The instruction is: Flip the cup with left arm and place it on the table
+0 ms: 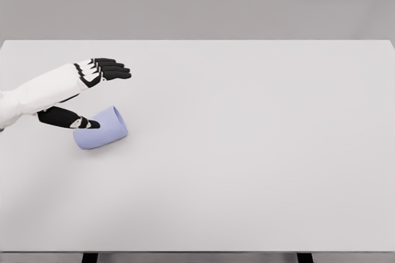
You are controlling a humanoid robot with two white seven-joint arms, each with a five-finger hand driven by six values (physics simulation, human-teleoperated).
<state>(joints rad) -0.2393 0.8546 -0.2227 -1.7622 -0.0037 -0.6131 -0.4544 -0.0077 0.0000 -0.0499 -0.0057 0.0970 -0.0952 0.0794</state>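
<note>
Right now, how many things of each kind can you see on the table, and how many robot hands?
Cup: 1, pale blue, lying on its side on the table
Left hand: 1, fingers spread, thumb by the cup
Total: 2

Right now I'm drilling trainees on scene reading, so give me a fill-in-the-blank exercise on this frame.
1. The lavender cup lies on its ____.
2. The only arm in view is the ____ one.
3. The left hand has its fingers stretched ____ the cup.
4. The cup rests on a ____ table.

Missing: side; left; above; white
</note>
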